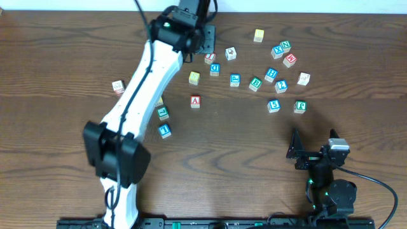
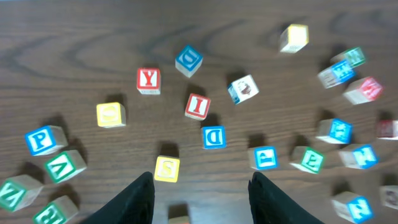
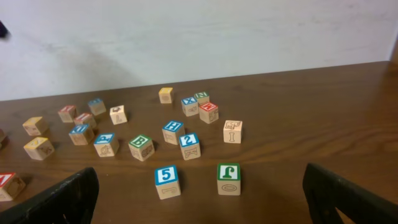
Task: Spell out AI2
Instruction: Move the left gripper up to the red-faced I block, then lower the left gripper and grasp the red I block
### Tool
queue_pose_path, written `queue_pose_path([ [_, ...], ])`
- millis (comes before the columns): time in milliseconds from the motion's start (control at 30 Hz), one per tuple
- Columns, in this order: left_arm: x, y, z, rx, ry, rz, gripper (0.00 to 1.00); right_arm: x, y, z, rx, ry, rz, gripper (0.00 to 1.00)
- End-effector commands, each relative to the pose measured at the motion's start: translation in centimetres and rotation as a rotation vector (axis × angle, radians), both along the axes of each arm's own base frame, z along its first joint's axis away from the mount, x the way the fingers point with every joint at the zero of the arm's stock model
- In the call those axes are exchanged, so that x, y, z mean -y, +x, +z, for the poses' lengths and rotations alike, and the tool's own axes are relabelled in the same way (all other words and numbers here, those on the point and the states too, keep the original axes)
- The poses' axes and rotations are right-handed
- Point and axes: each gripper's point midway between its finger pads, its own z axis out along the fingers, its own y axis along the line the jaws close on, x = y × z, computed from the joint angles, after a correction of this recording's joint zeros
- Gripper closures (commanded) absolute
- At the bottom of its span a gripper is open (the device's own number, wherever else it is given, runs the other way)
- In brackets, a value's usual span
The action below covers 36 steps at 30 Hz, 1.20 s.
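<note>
The red A block [image 1: 195,101] stands alone on the wooden table, in front of the scattered blocks. A red I block [image 2: 197,106] lies ahead of my left gripper's fingers and shows in the overhead view [image 1: 210,58]. The blue 2 block [image 1: 280,86] sits in the right cluster and also shows in the right wrist view [image 3: 189,145]. My left gripper [image 1: 198,39] is raised over the far middle of the table, open and empty [image 2: 201,176]. My right gripper [image 1: 296,151] is open and empty near the front right [image 3: 199,180].
Many other letter and number blocks lie scattered across the far half. Among them are a blue 5 [image 3: 166,180], a green J [image 3: 228,178], a yellow S [image 2: 166,168], a red Y [image 2: 148,80] and a blue D [image 2: 213,137]. The left arm [image 1: 143,83] spans the table's left middle.
</note>
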Motion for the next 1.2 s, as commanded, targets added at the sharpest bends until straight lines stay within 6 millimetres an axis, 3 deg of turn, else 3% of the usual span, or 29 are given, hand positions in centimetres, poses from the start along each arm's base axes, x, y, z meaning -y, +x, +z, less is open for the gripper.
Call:
queue_pose_path([
  [0,0.0,1.3,-1.6,0.002,0.033,-0.016,0.51,0.3,0.0,-0.1,0.0,0.012,-0.011,0.01],
  [267,1.3,4.1,-8.7,-0.023,0.081,-0.059,0.38,0.3,0.0,-0.1,0.0,0.012,-0.011,0.01],
  [433,0.8,5.1,-12.2,-0.038,0.133,-0.039,0.37,0.3,0.0,-0.1,0.0,0.012,-0.011,0.01],
  [1167,1.5,6.8,-18.0,-0.034,0.148,-0.061,0.37,0.3,0.0,-0.1,0.0,0.012,-0.011,0.01],
])
